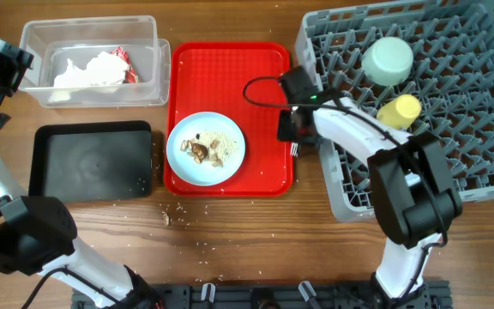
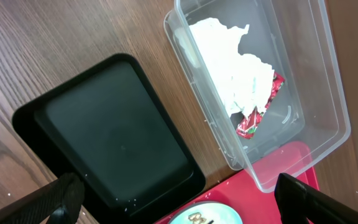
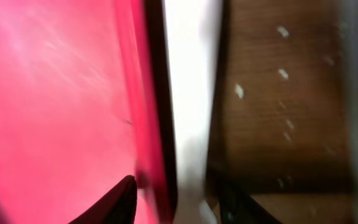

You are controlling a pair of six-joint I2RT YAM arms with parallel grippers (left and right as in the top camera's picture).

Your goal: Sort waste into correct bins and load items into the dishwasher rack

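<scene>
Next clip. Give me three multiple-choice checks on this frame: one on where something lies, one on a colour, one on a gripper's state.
1. Where does the napkin lie?
A. black tray
B. clear tub
C. red tray

2. What colour is the cup in the dishwasher rack?
A. yellow
B. red
C. black

3. How is the left gripper?
A. shut on the plate
B. shut on the napkin
C. wide open, empty

Answers:
1 B: the napkin sits inside the tub's clear walls.
2 A: the cup among the pegs is yellow.
3 C: its fingers stand far apart with nothing between them.
</scene>
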